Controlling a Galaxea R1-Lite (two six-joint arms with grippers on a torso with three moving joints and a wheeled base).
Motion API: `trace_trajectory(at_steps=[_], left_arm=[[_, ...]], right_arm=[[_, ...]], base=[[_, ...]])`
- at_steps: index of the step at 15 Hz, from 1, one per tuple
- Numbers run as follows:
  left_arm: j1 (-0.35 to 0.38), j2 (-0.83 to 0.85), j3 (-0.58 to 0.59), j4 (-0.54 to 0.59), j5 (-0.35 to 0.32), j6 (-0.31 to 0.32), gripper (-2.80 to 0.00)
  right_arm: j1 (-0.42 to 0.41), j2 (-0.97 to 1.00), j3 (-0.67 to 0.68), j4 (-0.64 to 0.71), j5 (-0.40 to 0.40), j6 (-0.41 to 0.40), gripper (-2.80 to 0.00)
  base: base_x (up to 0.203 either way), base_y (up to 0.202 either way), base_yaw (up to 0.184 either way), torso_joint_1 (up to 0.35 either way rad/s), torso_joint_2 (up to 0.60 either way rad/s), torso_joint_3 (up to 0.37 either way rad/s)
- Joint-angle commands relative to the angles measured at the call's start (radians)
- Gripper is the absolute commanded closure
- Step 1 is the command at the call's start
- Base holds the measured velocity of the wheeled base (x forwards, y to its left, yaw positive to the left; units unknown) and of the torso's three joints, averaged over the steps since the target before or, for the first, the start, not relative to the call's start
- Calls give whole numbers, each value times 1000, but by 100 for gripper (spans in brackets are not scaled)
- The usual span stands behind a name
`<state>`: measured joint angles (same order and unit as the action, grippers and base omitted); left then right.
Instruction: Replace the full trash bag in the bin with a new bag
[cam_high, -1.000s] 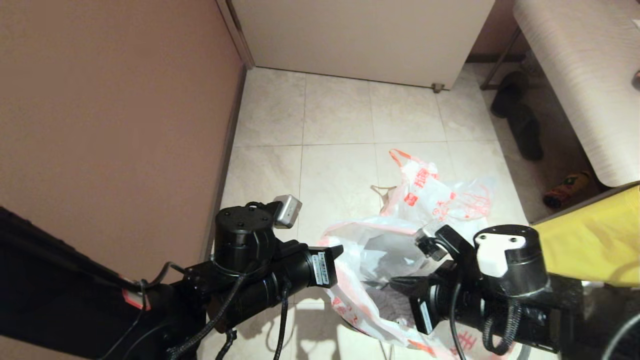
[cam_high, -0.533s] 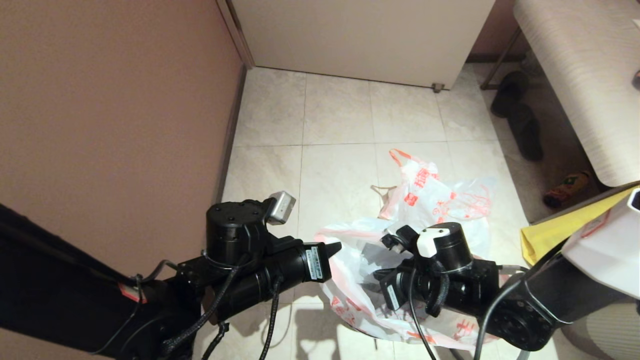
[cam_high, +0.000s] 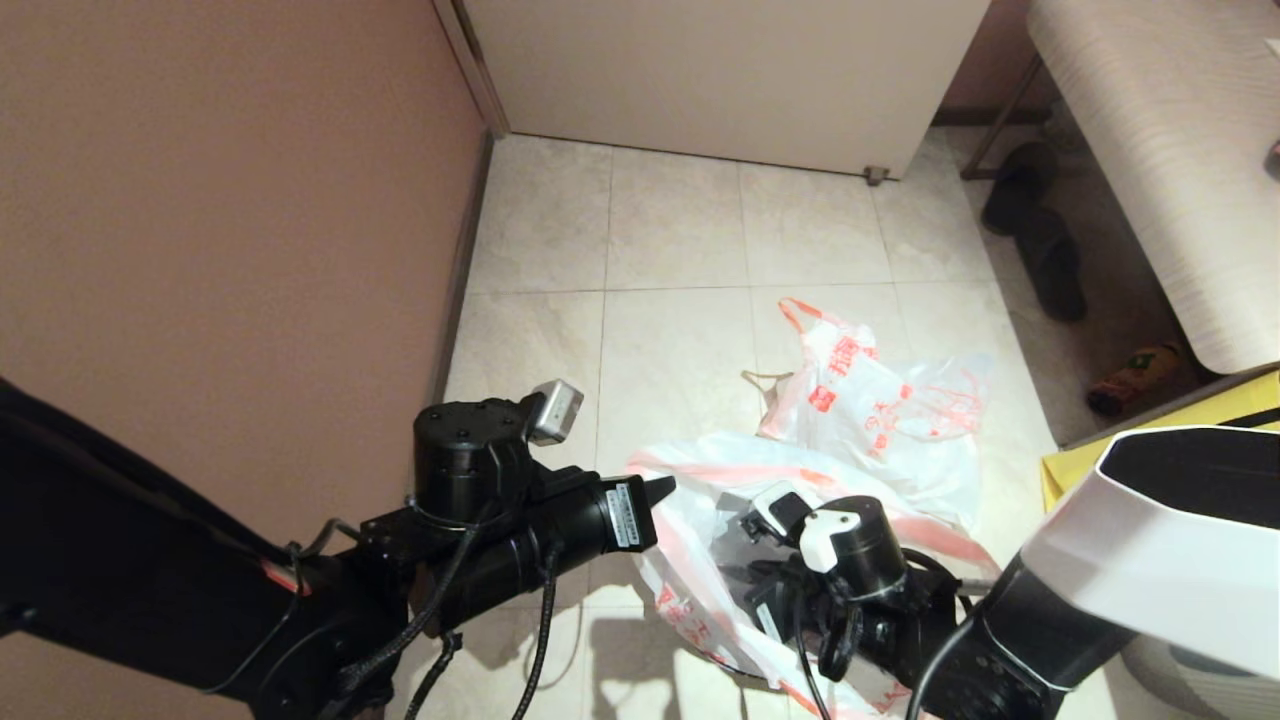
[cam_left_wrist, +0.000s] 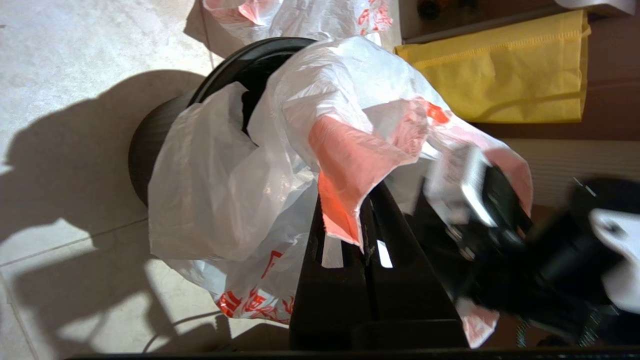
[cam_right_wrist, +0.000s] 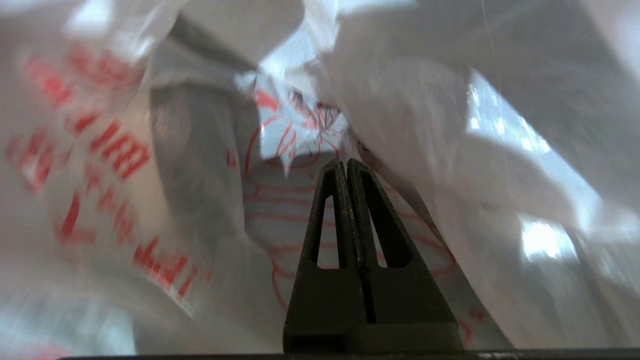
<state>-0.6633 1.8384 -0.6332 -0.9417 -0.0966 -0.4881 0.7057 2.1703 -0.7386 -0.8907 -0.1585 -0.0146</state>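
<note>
The new bag (cam_high: 700, 480) is draping over the bin (cam_left_wrist: 165, 125), which is sitting on the floor (cam_high: 670, 230) beside the brown wall (cam_high: 220, 220); the bag's white film is spilling down the bin's outer wall and its pale-orange hem band is standing up above the bin's mouth. The left gripper (cam_left_wrist: 361, 212) is pinching that hem band on the wall side of the bin, its 2 fingers pressed together with the orange film caught between them. The right gripper (cam_right_wrist: 346, 166) is reaching down inside the new bag over the bin, on the side away from the wall; its fingers are closed flat against each other and I cannot tell whether any film is caught in them; the red-printed film is surrounding them on every side. The full trash bag (cam_high: 880, 400) is lying on the floor just beyond the bin, farther from the robot, apart from both grippers, its orange-red loop handles sticking up. A yellow cloth bag (cam_left_wrist: 505, 70) is lying near the bin, on the side away from the wall.
</note>
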Motion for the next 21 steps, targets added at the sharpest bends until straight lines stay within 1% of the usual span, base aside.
trace_trajectory(at_steps=[1, 2, 3, 5, 6, 8, 11, 12, 13, 15, 16, 17, 19, 20, 21], left_arm=[[10, 16, -5, -5, 0, -4, 0], [11, 16, -5, -5, 0, -6, 0], [11, 13, -7, -5, 0, -6, 0], [11, 4, -11, -5, 0, -10, 0], [11, -7, -11, -5, -2, -10, 0], [11, -37, -15, -5, -8, -32, 0], [10, -61, -14, -3, -28, -37, 0], [6, -75, -12, -2, -36, -37, 0], [7, -88, -5, -1, -61, -37, 0], [43, -97, -1, 1, -123, -52, 0], [49, -99, 11, 1, -151, -55, 0], [50, -94, 20, 0, -162, -55, 0], [64, -100, 20, 0, -172, -53, 0], [69, -100, 20, 0, -183, -53, 0], [93, -100, 22, -1, -198, -53, 0]], right_arm=[[38, -32, 98, -125, -44, -4, 0], [61, -42, 162, -225, -77, -15, 0], [77, -45, 211, -296, -96, -34, 0], [93, -42, 295, -371, -105, -66, 0], [95, -41, 319, -380, -95, -74, 0], [97, -52, 361, -384, -24, -133, 0], [107, -30, 398, -382, 16, -207, 0], [105, -6, 391, -382, 24, -225, 0], [96, 14, 371, -383, 32, -240, 0], [61, 32, 323, -391, 55, -283, 0], [41, 37, 289, -414, 68, -287, 0], [7, 41, 256, -432, 84, -295, 0], [-42, 60, 202, -416, 110, -354, 0], [-46, 65, 181, -394, 126, -359, 0], [-47, 66, 160, -361, 162, -360, 0]], base=[[0, 0, 0, 0, 0, 0], [0, 0, 0, 0, 0, 0], [0, 0, 0, 0, 0, 0], [0, 0, 0, 0, 0, 0], [0, 0, 0, 0, 0, 0], [0, 0, 0, 0, 0, 0], [0, 0, 0, 0, 0, 0], [0, 0, 0, 0, 0, 0], [0, 0, 0, 0, 0, 0], [0, 0, 0, 0, 0, 0], [0, 0, 0, 0, 0, 0], [0, 0, 0, 0, 0, 0], [0, 0, 0, 0, 0, 0], [0, 0, 0, 0, 0, 0], [0, 0, 0, 0, 0, 0]])
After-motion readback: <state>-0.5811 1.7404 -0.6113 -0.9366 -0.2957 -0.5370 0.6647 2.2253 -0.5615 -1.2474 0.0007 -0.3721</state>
